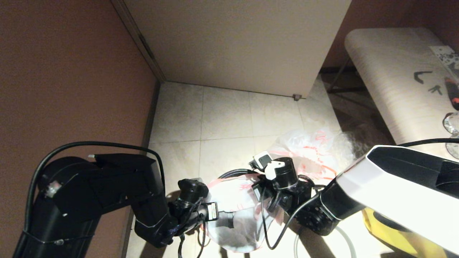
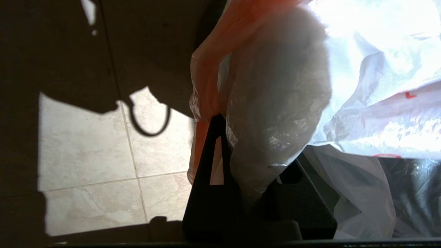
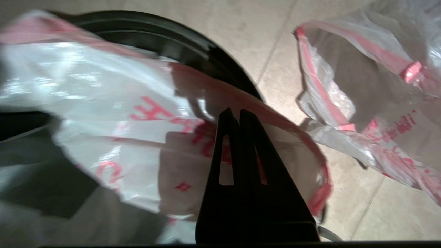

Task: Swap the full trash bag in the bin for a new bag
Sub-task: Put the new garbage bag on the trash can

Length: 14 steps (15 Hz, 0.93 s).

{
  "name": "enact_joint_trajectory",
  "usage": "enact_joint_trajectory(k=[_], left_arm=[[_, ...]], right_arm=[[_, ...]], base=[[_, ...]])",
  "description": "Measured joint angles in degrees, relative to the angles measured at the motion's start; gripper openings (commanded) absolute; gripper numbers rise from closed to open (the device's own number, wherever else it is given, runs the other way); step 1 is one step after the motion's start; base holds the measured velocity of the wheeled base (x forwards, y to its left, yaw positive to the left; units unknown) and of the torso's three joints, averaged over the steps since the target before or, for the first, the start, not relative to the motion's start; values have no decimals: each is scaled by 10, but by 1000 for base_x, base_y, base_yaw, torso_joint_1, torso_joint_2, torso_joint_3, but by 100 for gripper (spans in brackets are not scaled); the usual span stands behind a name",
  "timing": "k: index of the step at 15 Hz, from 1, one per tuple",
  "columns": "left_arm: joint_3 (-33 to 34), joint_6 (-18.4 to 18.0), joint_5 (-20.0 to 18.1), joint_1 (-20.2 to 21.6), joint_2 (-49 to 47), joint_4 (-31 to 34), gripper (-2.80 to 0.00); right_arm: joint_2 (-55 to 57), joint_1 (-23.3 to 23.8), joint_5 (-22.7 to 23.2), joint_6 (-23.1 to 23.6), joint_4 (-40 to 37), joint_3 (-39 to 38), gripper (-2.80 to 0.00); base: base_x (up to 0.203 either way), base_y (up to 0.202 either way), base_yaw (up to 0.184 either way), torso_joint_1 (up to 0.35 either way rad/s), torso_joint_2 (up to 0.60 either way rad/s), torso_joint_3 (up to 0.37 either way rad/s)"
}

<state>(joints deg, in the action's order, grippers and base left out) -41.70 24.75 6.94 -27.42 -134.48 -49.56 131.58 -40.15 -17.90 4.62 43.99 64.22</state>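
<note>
We list a pale tiled floor (image 1: 222, 114), a pale door (image 1: 236, 43), a light table (image 1: 391, 82) at right, and a yellow bag (image 1: 394, 236) near it.

Bare tiles (image 1: 222, 111) beyond bin (image 1: 233, 173)

The bin (image 1: 229, 174) shows only a sliver of black rim behind the new bag (image 1: 235, 211). The yellow bag (image 1: 391, 233) is cut off at lower right, under the right arm.
</note>
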Motion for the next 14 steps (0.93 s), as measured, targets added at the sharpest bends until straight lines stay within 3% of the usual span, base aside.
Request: enact_joint_trajectory(k=[5,9,14], left_arm=[[12,3,-11,1,10,-27,-280],[37,5,-71,6,28,-53,-280],[71,0,-119,10,47,-104,-280]], right_arm=[[1,-22,10,-1,5,-5,-280],[32,-21,27,-1,-11,52,-280],[68,-16,44,0,-66,147,-280]], base=[[0,0,0,0,0,0],[0,0,0,0,0,0],[0,0,0,0,0,0]])
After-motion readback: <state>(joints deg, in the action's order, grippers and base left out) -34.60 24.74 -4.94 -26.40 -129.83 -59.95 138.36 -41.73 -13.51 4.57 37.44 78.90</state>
